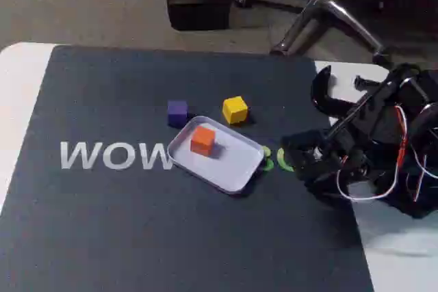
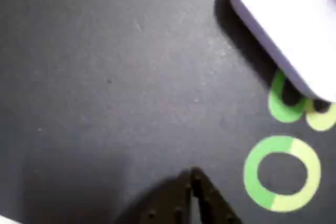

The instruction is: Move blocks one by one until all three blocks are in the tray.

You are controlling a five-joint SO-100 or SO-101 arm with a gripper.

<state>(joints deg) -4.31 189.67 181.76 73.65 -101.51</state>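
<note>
The pale tray (image 1: pixel 236 169) lies on the dark mat near its middle, and the orange block (image 1: pixel 202 139) sits inside it toward its left end. The purple block (image 1: pixel 177 112) rests on the mat just beyond the tray's far left corner. The yellow block (image 1: pixel 235 109) stands on the mat behind the tray's far edge. My gripper (image 1: pixel 293 150) hangs low over the mat to the right of the tray, apart from it. In the wrist view the gripper (image 2: pixel 190 176) has its two black fingertips together with nothing between them, and a corner of the tray (image 2: pixel 286 17) shows at the top right.
The black mat (image 1: pixel 137 223) carries white "WOW" lettering and green rings (image 2: pixel 282 173). My arm's body and cables (image 1: pixel 383 148) fill the table's right side. The white table edge (image 1: pixel 17 94) runs on the left, and a chair base (image 1: pixel 321 8) stands beyond the table.
</note>
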